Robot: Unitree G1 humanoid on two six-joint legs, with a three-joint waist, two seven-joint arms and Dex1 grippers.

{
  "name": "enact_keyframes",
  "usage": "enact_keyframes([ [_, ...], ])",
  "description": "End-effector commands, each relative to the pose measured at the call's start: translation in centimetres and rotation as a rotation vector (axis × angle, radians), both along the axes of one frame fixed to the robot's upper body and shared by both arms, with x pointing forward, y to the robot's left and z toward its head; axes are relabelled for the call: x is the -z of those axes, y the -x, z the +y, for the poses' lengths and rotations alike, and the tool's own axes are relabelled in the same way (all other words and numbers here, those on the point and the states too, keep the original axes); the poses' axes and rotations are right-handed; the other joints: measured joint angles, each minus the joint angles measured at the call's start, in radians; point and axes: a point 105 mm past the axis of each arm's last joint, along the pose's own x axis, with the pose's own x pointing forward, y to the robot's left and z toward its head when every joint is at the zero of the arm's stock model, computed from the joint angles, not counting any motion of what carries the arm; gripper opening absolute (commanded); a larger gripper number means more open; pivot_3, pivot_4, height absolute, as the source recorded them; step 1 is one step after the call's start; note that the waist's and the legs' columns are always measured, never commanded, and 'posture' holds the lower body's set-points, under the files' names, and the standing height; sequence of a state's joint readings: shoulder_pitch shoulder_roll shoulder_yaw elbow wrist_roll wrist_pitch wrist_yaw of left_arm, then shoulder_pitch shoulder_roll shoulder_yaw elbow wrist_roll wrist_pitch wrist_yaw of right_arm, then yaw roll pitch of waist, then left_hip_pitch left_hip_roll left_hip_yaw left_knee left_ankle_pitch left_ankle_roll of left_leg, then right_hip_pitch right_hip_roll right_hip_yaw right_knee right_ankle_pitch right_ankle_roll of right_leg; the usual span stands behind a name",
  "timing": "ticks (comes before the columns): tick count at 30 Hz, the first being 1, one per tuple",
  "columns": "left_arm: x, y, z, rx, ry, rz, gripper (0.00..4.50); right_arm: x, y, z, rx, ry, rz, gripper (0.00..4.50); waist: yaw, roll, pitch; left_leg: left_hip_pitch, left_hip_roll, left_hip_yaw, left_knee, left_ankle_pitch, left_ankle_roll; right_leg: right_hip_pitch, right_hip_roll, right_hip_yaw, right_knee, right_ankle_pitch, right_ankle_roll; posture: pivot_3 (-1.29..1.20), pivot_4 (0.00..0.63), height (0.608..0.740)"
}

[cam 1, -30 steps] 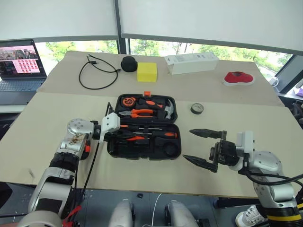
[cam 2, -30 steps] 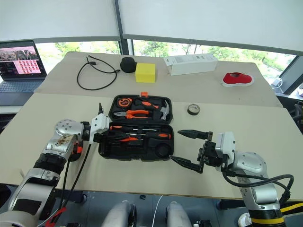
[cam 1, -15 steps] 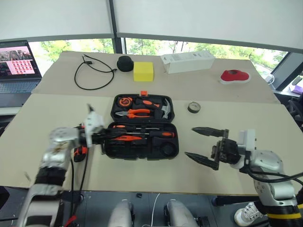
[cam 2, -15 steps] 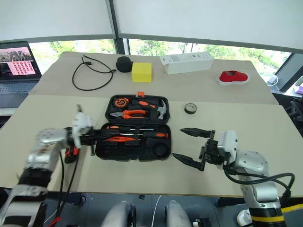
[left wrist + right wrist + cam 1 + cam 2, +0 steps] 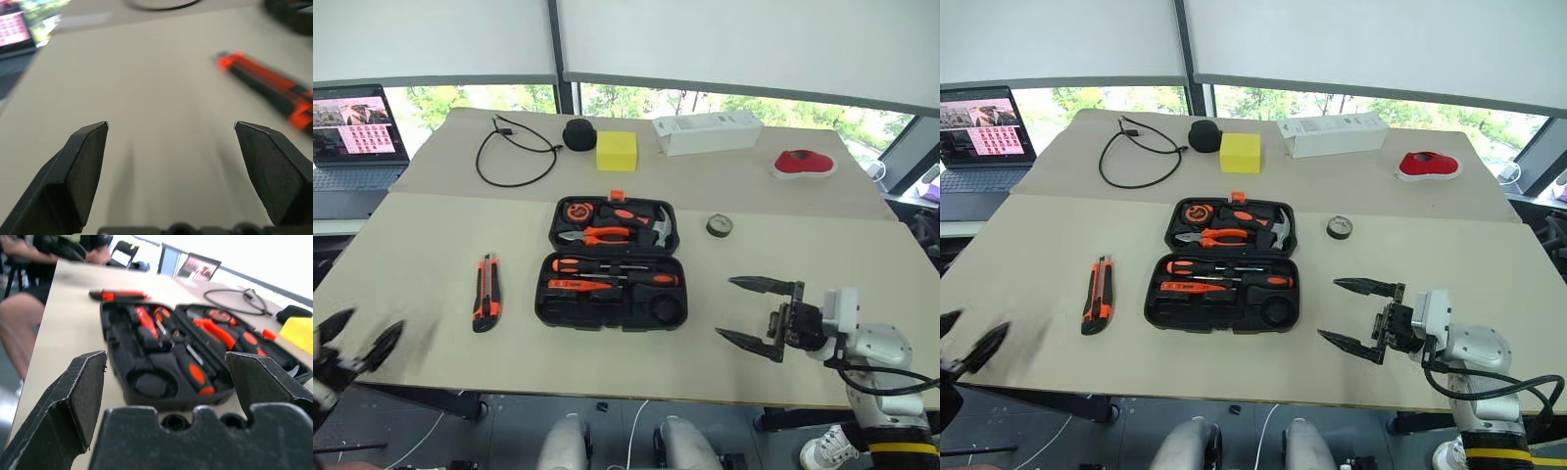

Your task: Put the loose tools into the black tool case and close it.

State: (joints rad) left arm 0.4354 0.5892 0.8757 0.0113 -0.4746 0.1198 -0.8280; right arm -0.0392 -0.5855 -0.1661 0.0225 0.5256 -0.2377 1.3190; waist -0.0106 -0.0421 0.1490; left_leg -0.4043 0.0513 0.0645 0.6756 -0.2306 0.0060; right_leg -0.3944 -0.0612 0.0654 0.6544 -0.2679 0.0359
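Observation:
The black tool case (image 5: 610,316) lies open in the middle of the table. Screwdrivers (image 5: 615,273) with black-and-orange handles rest in the slots of its near half. The pliers, hammer and tape measure sit in the far half. An orange-and-black utility knife (image 5: 485,305) lies loose on the table left of the case and shows too in the left wrist view as the knife (image 5: 269,90). My left gripper (image 5: 357,348) is open and empty at the near-left table edge, well away from the knife. My right gripper (image 5: 759,313) is open and empty to the right of the case (image 5: 146,382).
A tape roll (image 5: 721,225) sits right of the case. Along the back are a black cable (image 5: 514,152), a round black speaker (image 5: 578,133), a yellow block (image 5: 617,150), a white box (image 5: 709,130) and a red object (image 5: 806,162). A laptop (image 5: 357,127) stands far left.
My left gripper has come out of the case, opened, and swung back to the near-left table edge, uncovering the utility knife. The right gripper has drifted slightly right and stays open.

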Motion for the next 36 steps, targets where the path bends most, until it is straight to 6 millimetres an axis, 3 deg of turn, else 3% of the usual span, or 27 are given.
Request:
enact_keyframes([
  [1, -1.5, 0.3, -0.9, 0.021, 0.015, -0.032, 4.46, -1.0, -0.2, 0.2, -0.049, 0.004, -0.004, 4.50, 0.002, 0.000, 0.000, 0.000, 0.000, 0.000, 0.000, 0.000, 0.000, 0.000, 0.000, 0.000, 0.000, 0.000, 0.000, 0.00, 0.150, 0.740],
  [3, -1.7, 0.0, -1.6, 0.042, 0.024, -0.033, 4.46, -1.2, 0.0, 0.5, -0.075, 0.005, -0.008, 4.50, 0.009, 0.000, 0.000, 0.000, 0.000, 0.000, 0.000, 0.000, 0.000, -0.001, 0.000, 0.000, 0.001, -0.001, -0.001, 0.00, 0.150, 0.740],
  [6, -2.7, -2.1, -3.5, 0.036, 0.047, 0.010, 4.46, -3.1, 0.4, 2.3, -0.135, -0.048, -0.078, 4.50, 0.012, 0.000, 0.000, 0.001, 0.001, -0.001, 0.000, -0.002, -0.003, -0.004, 0.000, -0.002, 0.001, -0.005, -0.008, 0.00, 0.150, 0.740],
  [12, -4.0, -5.8, -8.5, 0.021, 0.195, 0.043, 4.46, -5.9, 0.8, 4.9, -0.196, -0.160, -0.155, 4.50, 0.000, 0.000, 0.000, 0.000, 0.001, -0.002, 0.000, 0.000, -0.001, 0.000, 0.001, -0.001, 0.003, -0.001, -0.001, 0.00, 0.150, 0.740],
  [17, -1.8, -7.8, -11.7, -0.031, 0.235, 0.133, 4.46, -7.2, 0.9, 6.3, -0.241, -0.209, -0.167, 4.50, -0.005, 0.000, 0.000, 0.000, 0.000, -0.003, -0.001, 0.000, -0.001, 0.000, 0.001, 0.000, 0.003, 0.000, -0.001, 0.00, 0.150, 0.740],
  [23, 1.4, -9.0, -12.9, -0.075, 0.190, 0.247, 4.46, -7.6, 0.7, 6.9, -0.253, -0.209, -0.169, 4.50, -0.004, 0.000, 0.000, 0.000, -0.002, -0.003, -0.002, 0.000, -0.001, -0.001, 0.002, 0.000, 0.002, 0.000, -0.001, 0.00, 0.150, 0.740],
  [29, 2.6, -10.8, -13.8, -0.091, 0.206, 0.264, 4.46, -7.3, 0.5, 6.8, -0.236, -0.201, -0.162, 4.50, 0.001, 0.000, 0.000, 0.001, -0.002, -0.003, -0.002, 0.000, -0.001, 0.000, 0.002, 0.000, 0.002, 0.000, -0.001, 0.00, 0.150, 0.740],
  [30, 2.6, -11.3, -14.2, -0.073, 0.215, 0.256, 3.94, -7.1, 0.5, 6.8, -0.233, -0.198, -0.159, 4.50, 0.001, 0.001, 0.000, 0.001, -0.002, -0.003, -0.002, 0.000, -0.001, 0.000, 0.002, 0.000, 0.002, 0.000, -0.001, 0.00, 0.150, 0.740],
  [31, 2.6, -11.7, -14.5, -0.059, 0.218, 0.247, 3.76, -7.0, 0.5, 6.8, -0.230, -0.198, -0.156, 4.50, 0.004, 0.001, 0.001, 0.001, -0.002, -0.003, -0.002, 0.000, -0.001, 0.000, 0.001, 0.000, 0.002, 0.000, -0.001, 0.00, 0.150, 0.740],
  [36, 2.7, -12.5, -14.6, -0.039, 0.211, 0.231, 1.98, -6.6, 0.6, 6.7, -0.226, -0.192, -0.140, 4.50, 0.007, 0.001, 0.000, 0.001, -0.003, -0.003, -0.002, 0.000, -0.001, 0.000, 0.001, 0.000, 0.001, 0.000, -0.001, 0.00, 0.150, 0.740],
])
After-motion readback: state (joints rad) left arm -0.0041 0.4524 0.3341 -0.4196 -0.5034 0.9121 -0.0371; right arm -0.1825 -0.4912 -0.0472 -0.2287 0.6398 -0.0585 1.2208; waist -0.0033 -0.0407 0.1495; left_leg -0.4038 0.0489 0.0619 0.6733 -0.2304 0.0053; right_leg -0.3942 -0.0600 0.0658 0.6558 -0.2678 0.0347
